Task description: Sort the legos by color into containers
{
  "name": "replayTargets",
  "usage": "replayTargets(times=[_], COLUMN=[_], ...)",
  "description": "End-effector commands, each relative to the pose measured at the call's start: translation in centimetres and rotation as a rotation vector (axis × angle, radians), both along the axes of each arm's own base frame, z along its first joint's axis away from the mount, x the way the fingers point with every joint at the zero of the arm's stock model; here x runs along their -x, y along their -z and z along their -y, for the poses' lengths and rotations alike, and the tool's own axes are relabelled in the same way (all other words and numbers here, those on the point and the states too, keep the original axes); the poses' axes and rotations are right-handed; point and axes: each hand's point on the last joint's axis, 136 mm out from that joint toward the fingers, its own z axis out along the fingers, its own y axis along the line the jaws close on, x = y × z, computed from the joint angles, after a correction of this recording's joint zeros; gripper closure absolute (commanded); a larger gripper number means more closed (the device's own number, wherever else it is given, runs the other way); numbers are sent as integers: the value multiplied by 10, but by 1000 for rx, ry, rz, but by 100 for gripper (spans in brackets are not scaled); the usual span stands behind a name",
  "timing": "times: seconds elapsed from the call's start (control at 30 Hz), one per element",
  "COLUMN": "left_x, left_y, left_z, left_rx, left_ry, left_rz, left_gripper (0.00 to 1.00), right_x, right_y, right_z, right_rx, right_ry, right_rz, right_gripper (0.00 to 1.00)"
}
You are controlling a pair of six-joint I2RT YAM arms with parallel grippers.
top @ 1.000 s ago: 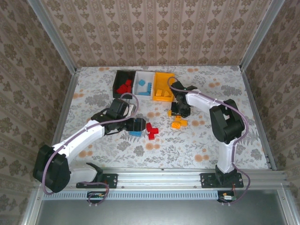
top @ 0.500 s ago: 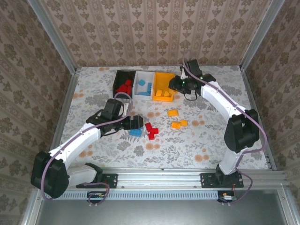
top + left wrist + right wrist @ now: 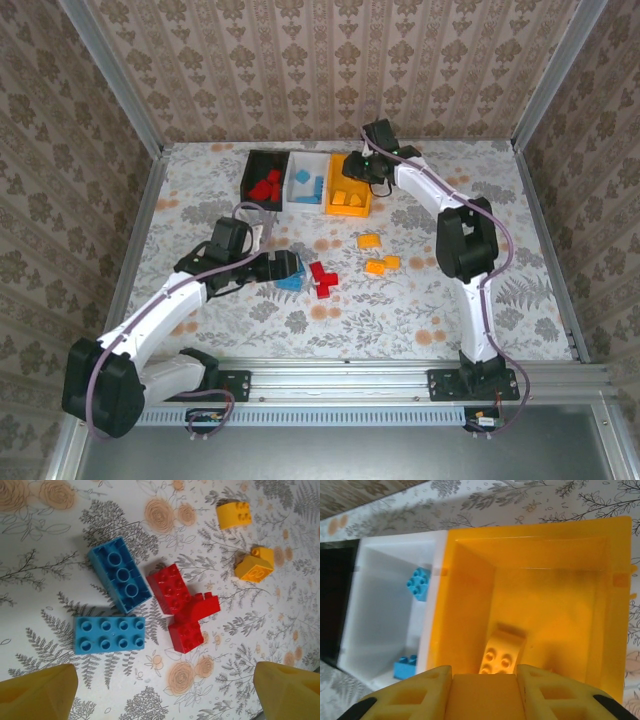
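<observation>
My left gripper (image 3: 165,690) stands open over loose legos on the table: two blue bricks (image 3: 120,574) (image 3: 109,634) and a cluster of red bricks (image 3: 180,607), with nothing between its yellow fingers (image 3: 40,692). Orange bricks (image 3: 255,566) lie further right. From above, the left gripper (image 3: 290,268) hovers by the blue brick (image 3: 289,282) and red bricks (image 3: 322,278). My right gripper (image 3: 482,695) is shut on an orange brick (image 3: 482,700) above the orange container (image 3: 470,605), where another orange brick (image 3: 502,652) lies.
Black container (image 3: 247,172) with red bricks, white container (image 3: 293,166) with blue bricks (image 3: 420,582) and orange container (image 3: 336,165) stand side by side at the back. Two spots of orange bricks (image 3: 369,241) (image 3: 381,265) lie on the floral table. Wallpapered walls enclose the table.
My right arm rose from the orange bricks on the table and swung back to the orange container, carrying a brick. The left arm shifted slightly and stayed open.
</observation>
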Motion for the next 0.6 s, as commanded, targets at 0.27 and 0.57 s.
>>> replayTargets(times=[0.27,0.57], left_x=[-1,0], left_y=[3,3], left_z=[-5,-5], left_rx=[32,37], left_ry=[-24,-29], left_rz=[-32,-33], left_gripper=[8,8], right_x=[-12,1], right_y=[-7,-45], right_z=[4,4], right_rx=[62,37], right_ry=[2,-23], right_rz=[37,83], right_gripper=[55,47])
